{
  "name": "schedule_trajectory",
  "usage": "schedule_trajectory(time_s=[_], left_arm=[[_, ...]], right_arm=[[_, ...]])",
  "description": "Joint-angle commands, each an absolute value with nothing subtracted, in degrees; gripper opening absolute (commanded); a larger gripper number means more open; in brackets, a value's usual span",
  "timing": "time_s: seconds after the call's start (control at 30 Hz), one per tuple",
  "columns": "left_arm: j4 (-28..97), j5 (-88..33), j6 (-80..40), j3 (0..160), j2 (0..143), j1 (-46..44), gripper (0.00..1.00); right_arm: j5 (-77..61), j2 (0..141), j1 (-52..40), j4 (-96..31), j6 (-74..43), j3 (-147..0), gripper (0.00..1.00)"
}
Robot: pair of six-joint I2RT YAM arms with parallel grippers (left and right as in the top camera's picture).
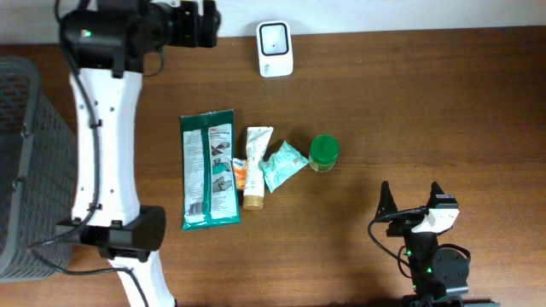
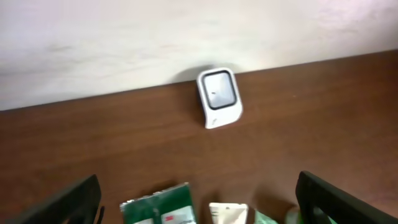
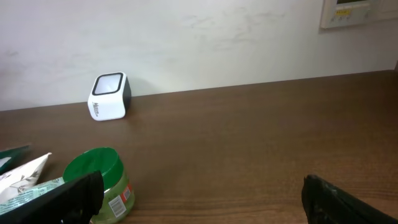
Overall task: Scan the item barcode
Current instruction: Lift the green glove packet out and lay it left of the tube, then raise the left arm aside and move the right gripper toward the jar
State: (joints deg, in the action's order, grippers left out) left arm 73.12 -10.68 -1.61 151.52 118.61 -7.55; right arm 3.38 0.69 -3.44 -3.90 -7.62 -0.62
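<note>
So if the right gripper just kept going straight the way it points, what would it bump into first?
Nothing on the table, it seems: the right gripper faces bare table, with the jar off to its left. The wall behind would likely come first, if it keeps level.

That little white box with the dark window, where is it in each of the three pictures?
Overhead: white box top centre, near the table's far edge.
Left wrist: white box just above centre.
Right wrist: white box at left, by the wall.
Shared landmark: the white tube.
</note>
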Motion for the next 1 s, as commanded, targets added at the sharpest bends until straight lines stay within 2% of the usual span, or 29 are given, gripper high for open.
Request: schedule_trajectory(time_s=[0.0,0.3,0.47,0.6,0.97], left_arm=[[73.43,-14.61,3.33,152.75,114.76,-4.23,0.99],[75.16,-15.29,3.31,152.73,114.74,2.37,1.0],[75.4,-15.27,3.31,152.73,114.74,2.79,1.0],[76.03,-15.25,3.33,152.73,114.74,2.79,0.99],[76.03,-15.25,3.31,152.73,114.74,2.79,0.99]], right_arm=[[2.63,0.36,-3.75,-4.16,-7.94,-0.32,0.98],[-4.4,0.4,-3.75,-4.12,-7.94,-2.46,0.98],[-6.02,3.2,-3.75,-10.04,-7.9,-9.72,0.98],[-6.09,11.4,-3.75,-16.99,-7.73,-19.44,0.98],[-10.5,46.96,-3.75,-40.82,-7.7,-55.86,0.98]])
